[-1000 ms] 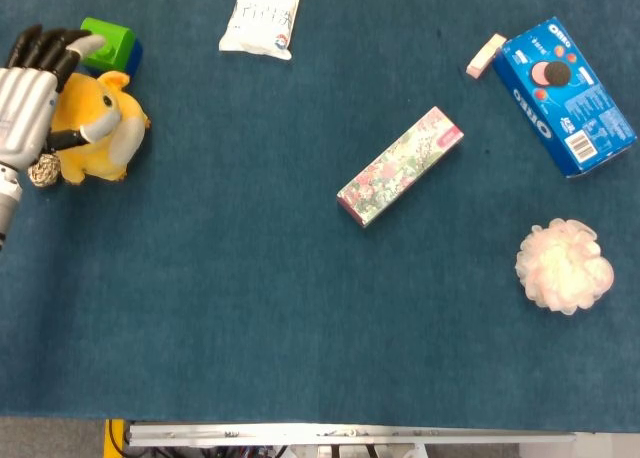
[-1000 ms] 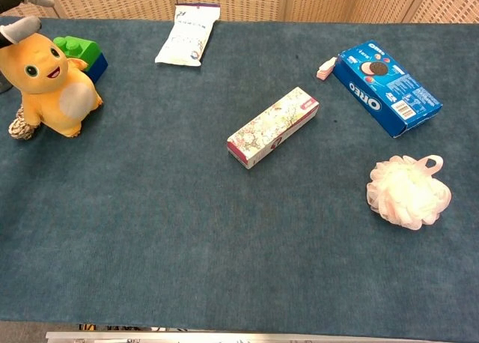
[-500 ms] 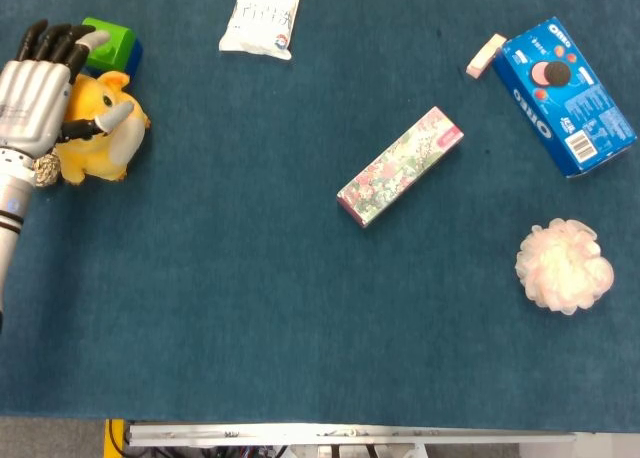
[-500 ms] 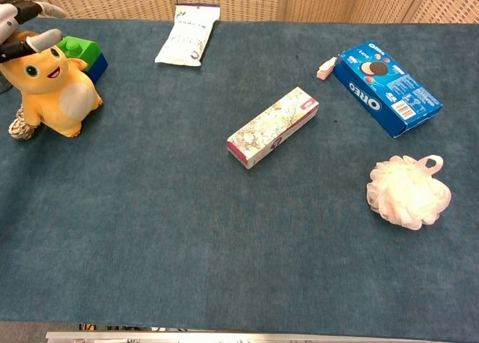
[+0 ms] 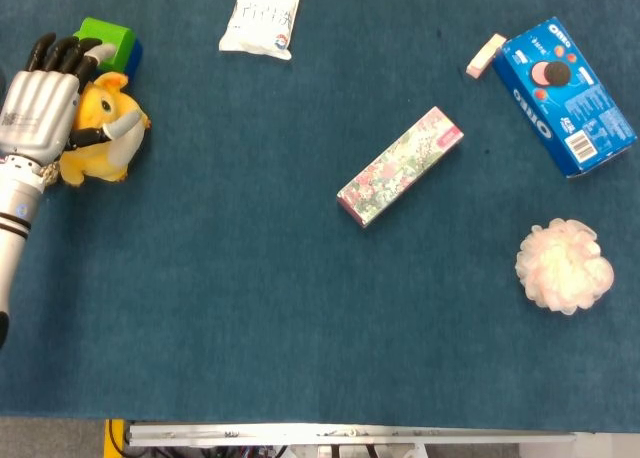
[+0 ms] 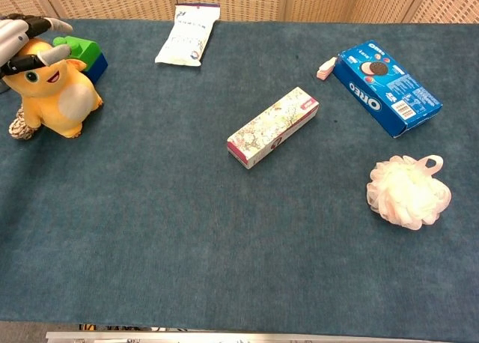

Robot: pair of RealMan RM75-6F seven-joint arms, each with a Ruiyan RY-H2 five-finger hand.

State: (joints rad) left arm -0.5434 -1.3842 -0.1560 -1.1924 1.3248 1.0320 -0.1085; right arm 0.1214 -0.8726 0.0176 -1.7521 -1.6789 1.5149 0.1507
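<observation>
your left hand [image 5: 40, 103] has slid further in over the yellow plush toy [image 5: 100, 138] since a second ago: in the head view more of the forearm now shows and the hand covers more of the toy's head. in the chest view the fingers [image 6: 56, 52] have come down from above the head and now lie across its top, thumb by the ear.

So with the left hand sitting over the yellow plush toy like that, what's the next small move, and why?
Probably close the fingers around the toy's head. The left hand lies over the top of the yellow plush toy, thumb across its face, but no firm grip shows. The toy sits upright on the blue cloth, against the green block.
</observation>
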